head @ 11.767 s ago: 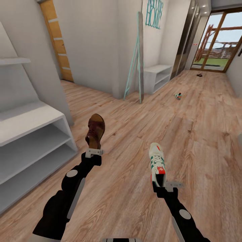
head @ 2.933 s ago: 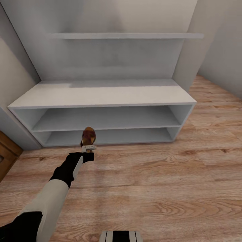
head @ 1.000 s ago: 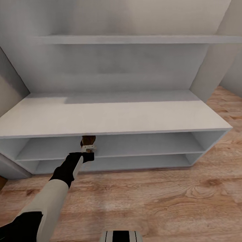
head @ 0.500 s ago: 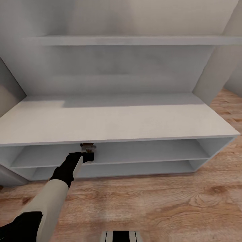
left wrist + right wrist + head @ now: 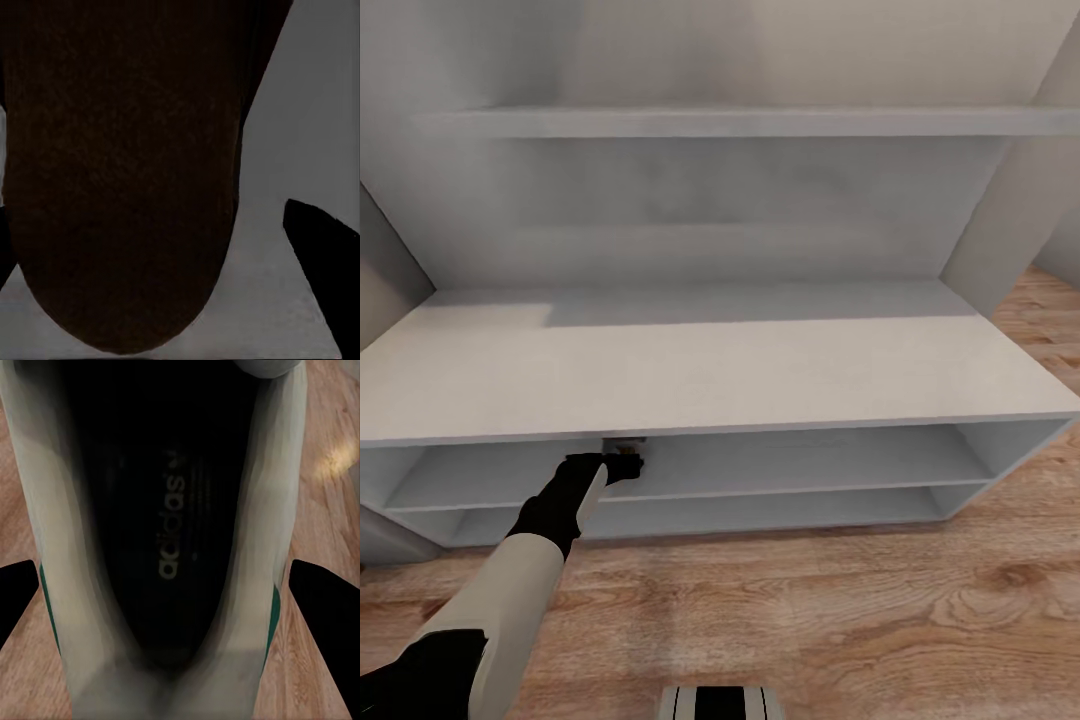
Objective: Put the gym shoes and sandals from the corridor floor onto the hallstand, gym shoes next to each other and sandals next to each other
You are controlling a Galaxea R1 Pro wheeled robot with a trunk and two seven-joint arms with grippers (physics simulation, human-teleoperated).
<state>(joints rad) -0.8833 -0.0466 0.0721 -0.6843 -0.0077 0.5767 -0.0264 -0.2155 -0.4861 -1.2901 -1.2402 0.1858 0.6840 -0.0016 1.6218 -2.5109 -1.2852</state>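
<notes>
1. The hallstand (image 5: 700, 370) is sitting square ahead in the head view, pale grey-white, its flat top running wide, two open shelf levels beneath it and a long upper shelf (image 5: 740, 122) hanging above against the back panel.
2. The left arm (image 5: 510, 590) is stretching up from the lower corner toward the hallstand, and the left gripper (image 5: 623, 452) is poking into the upper open level, just under the front edge of the flat top, toward the hallstand's left half.
3. The sandal (image 5: 120, 172) is showing large and dark brown in the left wrist view, its rounded end pointing back at the camera, with grey hallstand surface lying around it; from the head view just a sliver of it is peeking out below the top's edge.
4. One dark fingertip (image 5: 322, 270) is standing beside the sandal and another is grazing the opposite picture edge, so the left jaws are sitting on either side of the sandal, open around it.
5. In the right wrist view the gym shoe (image 5: 169, 547) is looming close, white upper, dark insole with pale lettering, green trim at the sides.
6. The right gripper (image 5: 169, 607) is holding it, black fingers (image 5: 326, 607) flanking the shoe, with the corridor floor (image 5: 330, 450) lying below it, well clear of the hallstand's shelves.
</notes>
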